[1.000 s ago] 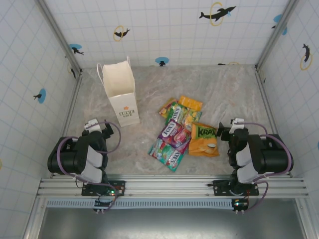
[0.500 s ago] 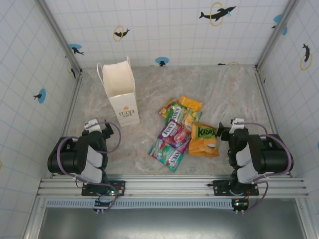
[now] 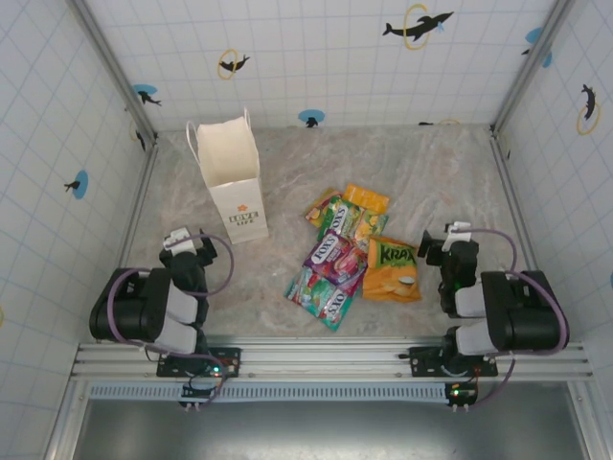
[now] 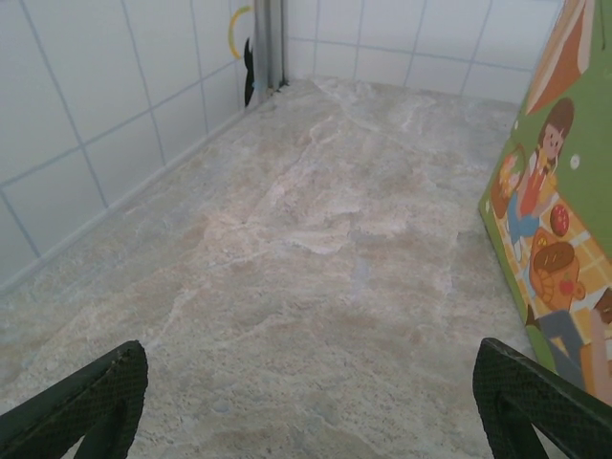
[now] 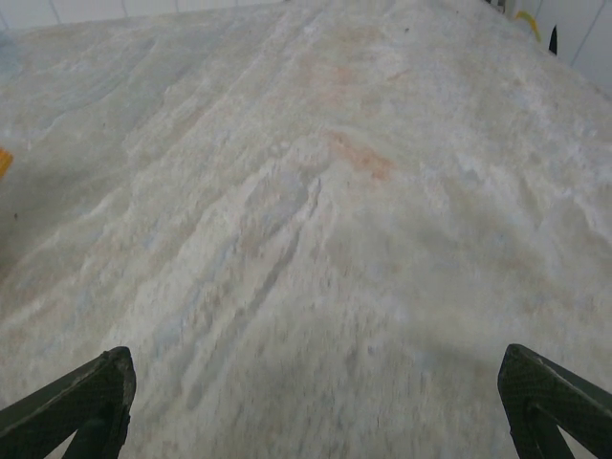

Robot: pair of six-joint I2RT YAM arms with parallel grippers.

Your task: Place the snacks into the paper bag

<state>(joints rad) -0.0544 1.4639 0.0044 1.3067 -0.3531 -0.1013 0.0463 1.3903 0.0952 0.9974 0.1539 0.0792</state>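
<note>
The white paper bag [image 3: 231, 182] stands upright and open at the back left, its illustrated green side [image 4: 550, 229] at the right edge of the left wrist view. Several snacks lie in a pile at the table's middle: a purple packet [image 3: 335, 258], an orange packet [image 3: 391, 269], a green one [image 3: 324, 297] and yellow and green ones [image 3: 349, 213] behind. My left gripper [image 3: 185, 251] sits low by its base, open, its fingertips [image 4: 100, 392] wide apart over bare marble. My right gripper [image 3: 452, 244] rests right of the orange packet, open, with fingertips [image 5: 540, 382] spread over bare table.
Tiled walls with dolphin stickers enclose the marble table [image 3: 383, 163] on three sides. A metal rail [image 3: 326, 359] runs along the near edge by the arm bases. Bare marble stretches behind the pile and between the bag and the packets.
The right arm has shifted slightly to the right and turned a little; the left arm has settled slightly. Bag and packets lie as before.
</note>
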